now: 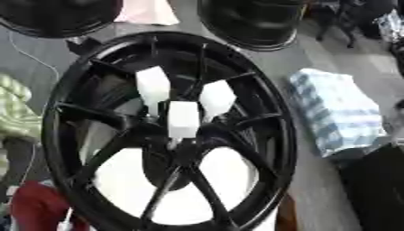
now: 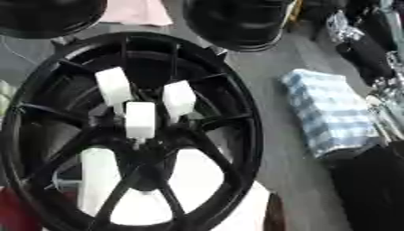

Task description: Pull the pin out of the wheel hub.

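left eye view, black wheel hub (image 1: pixel 170 131) upright, three white pins (image 1: pixel 183 119) clustered at its centre, blue checked cloth (image 1: pixel 335 110) right, no hand visible

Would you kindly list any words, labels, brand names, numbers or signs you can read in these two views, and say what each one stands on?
None can be read.
The black wheel hub shows no lettering or logo.
The three white pins at its centre are blank.
The blue and white checked cloth carries only its pattern.
The two other black wheels at the far edge show no marking.
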Robot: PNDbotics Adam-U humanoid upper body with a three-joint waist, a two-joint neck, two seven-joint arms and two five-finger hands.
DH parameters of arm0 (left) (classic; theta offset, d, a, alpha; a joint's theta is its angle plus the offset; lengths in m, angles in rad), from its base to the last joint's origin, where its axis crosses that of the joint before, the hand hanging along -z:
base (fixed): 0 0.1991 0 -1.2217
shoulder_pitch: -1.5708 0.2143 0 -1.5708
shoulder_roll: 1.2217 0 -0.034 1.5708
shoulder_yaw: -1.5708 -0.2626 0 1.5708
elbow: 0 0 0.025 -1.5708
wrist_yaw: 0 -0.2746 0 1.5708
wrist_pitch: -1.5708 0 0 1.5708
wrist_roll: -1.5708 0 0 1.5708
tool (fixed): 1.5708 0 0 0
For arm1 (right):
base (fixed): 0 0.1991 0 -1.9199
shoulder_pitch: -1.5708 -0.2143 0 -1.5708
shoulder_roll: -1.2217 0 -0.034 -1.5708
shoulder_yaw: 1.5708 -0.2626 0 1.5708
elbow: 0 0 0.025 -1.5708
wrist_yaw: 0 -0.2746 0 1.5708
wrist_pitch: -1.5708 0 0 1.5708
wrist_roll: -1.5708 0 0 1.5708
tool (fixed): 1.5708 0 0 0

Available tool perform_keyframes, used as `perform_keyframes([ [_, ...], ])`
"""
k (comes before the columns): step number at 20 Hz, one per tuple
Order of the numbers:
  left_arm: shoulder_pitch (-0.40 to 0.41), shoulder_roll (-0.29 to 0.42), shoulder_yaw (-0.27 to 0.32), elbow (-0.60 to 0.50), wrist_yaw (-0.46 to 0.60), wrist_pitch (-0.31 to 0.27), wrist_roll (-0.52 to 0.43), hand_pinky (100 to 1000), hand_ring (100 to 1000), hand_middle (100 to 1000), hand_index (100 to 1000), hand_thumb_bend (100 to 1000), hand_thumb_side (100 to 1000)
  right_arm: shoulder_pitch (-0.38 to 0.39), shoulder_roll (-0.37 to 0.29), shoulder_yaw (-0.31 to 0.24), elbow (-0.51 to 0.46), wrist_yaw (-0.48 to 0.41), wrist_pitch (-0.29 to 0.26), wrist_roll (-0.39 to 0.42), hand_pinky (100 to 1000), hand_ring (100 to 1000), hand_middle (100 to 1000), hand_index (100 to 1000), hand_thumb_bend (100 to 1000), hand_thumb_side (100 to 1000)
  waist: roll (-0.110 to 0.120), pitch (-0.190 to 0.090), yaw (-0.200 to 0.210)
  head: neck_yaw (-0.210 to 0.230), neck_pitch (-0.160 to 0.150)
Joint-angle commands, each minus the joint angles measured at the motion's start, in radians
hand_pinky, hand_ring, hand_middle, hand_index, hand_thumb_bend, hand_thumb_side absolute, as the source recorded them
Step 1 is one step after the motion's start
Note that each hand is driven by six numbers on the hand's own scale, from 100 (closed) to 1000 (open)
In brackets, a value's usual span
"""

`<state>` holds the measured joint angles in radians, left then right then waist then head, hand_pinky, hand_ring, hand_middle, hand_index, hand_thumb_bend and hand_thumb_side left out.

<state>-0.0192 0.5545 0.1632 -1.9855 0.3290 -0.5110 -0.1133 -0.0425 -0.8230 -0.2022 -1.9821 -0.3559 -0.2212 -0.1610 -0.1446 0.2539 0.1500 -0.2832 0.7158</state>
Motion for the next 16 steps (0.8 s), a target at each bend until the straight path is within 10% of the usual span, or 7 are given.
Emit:
perform_keyframes([
  [1,-0.003,0.012,0.004,-0.015,-0.001,0.002,0.004,887,642,608,874,100,594,-0.003,-0.073,-0.004,-0.018,0.021,-0.002,0.014,617,653,645,623,100,392,0.004,-0.017,0.002,-0.002,-0.006],
  [16,0.005,0.021,-0.004,-0.015,-0.012,0.018,-0.003,891,623,608,874,100,595,-0.066,-0.401,0.104,-0.018,0.327,-0.048,0.253,760,767,736,753,145,361,-0.020,-0.035,0.016,-0.022,0.006],
])
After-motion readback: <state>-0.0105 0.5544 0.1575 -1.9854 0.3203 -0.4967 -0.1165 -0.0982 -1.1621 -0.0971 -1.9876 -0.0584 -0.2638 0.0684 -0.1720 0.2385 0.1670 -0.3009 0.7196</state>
